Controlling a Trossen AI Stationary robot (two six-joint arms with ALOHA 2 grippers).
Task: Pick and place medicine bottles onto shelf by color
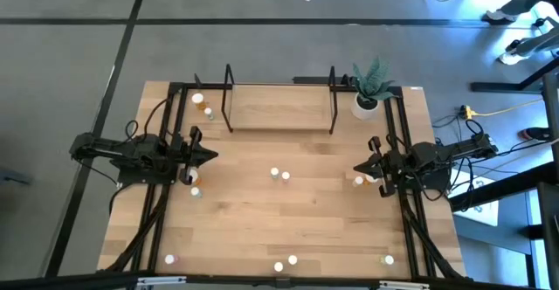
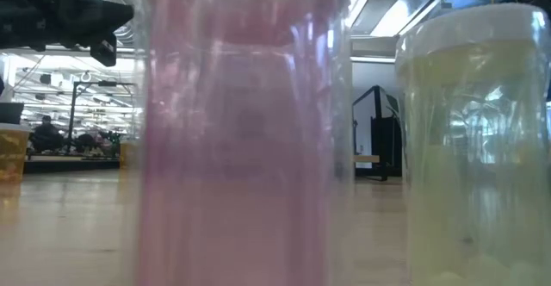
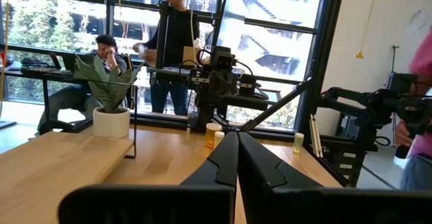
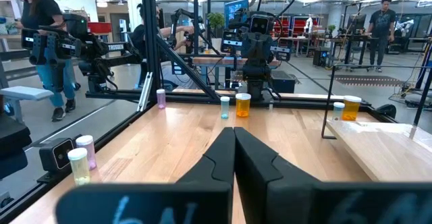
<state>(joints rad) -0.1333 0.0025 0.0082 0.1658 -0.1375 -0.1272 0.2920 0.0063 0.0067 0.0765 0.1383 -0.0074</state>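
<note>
Black left gripper (image 1: 212,156) and right gripper (image 1: 358,167) hover over the worktop (image 1: 288,220) sides, jaws shut, holding nothing.

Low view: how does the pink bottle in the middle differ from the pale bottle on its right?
The pink bottle has a pink body; the pale bottle is whitish yellow. The pink bottle's top is cut off by the picture, while the pale bottle shows its white cap. The pink bottle looks larger, so it probably stands nearer the camera. Both are translucent and stand upright on the wooden table.
</note>
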